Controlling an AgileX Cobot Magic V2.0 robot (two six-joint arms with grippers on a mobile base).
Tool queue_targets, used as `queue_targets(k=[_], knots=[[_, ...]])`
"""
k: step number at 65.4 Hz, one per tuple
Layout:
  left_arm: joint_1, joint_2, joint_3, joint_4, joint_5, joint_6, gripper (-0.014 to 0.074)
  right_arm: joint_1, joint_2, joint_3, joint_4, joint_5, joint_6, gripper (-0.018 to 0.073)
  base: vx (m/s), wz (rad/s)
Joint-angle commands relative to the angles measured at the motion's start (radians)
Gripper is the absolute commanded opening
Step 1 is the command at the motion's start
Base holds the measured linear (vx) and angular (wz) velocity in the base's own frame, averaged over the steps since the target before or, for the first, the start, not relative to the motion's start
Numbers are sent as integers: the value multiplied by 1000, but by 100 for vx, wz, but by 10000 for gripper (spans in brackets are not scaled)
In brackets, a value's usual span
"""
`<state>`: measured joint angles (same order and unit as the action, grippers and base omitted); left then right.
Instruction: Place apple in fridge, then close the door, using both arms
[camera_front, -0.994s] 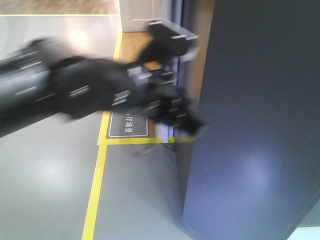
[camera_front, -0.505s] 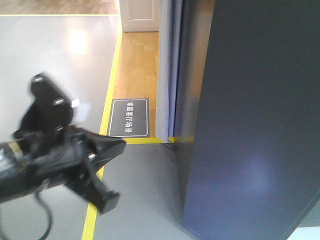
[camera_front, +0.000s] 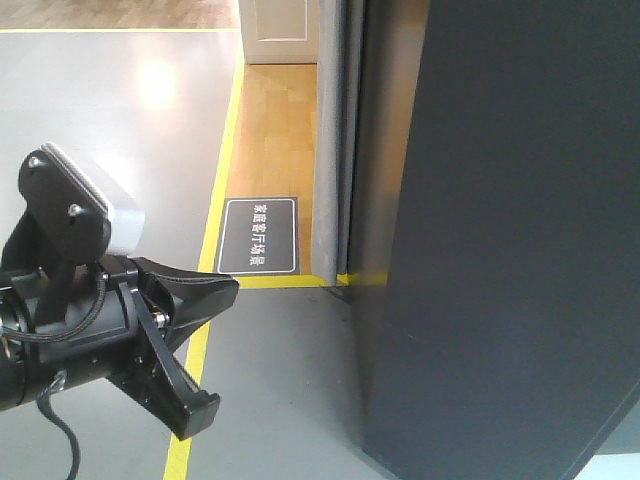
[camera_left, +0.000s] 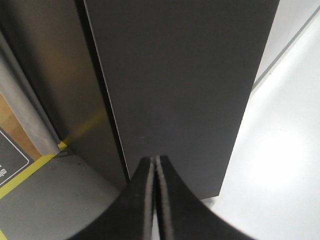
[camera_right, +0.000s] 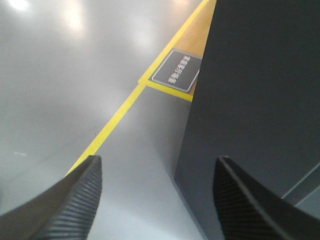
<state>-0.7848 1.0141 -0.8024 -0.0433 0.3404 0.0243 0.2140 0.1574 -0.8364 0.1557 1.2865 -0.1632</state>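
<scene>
Front view: matte dark-grey flat fridge (camera_front: 510, 240)

Mock-home test hall: grey floor (camera_front: 90, 130), yellow tape lines (camera_front: 195, 350), floor sign (camera_front: 258, 236), wood-floor zone (camera_front: 272, 130).

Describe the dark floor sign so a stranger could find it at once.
Start at the tall dark grey fridge filling the right of the front view. Left of it, a strip of wooden floor runs beside a yellow floor line. The floor sign lies at that strip's near end: a dark rectangle with white border and white characters.
</scene>
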Motion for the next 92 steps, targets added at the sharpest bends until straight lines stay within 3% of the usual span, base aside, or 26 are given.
queue_targets(k=[1, 9, 28, 41, 55, 76, 85, 92], knots=[[1, -16, -22, -8, -65, -5, -6, -5, 67, -17, -5, -36, -1, 395, 0, 0], [1, -16, -22, -8, -65, -5, -6, -5, 122, -17, -5, -55, -12, 307, 0, 0], [1, -16, -22, -8, -65, -5, -6, -5, 242, -17, -20, -187, -20, -15, 0, 0], [1, -16, -22, -8, -65, -5, -6, -5, 317, -17, -80, -321, 22, -9, 0, 0], [1, -16, -22, -8, -65, -5, -6, -5, 474, -17, -324, -428, 163, -5, 0, 0], [1, -16, -22, -8, -64, -5, -6, -6, 777, -90, -529, -560, 312, -2, 0, 0], [1, -16, -22, -8, -64, -5, -6, -95, 883, -199, -514, -593, 313, -2, 0, 0], [1, -16, -22, -8, -63, -5, -6, -202, 940, -268, -402, -643, 193, -2, 0, 0]])
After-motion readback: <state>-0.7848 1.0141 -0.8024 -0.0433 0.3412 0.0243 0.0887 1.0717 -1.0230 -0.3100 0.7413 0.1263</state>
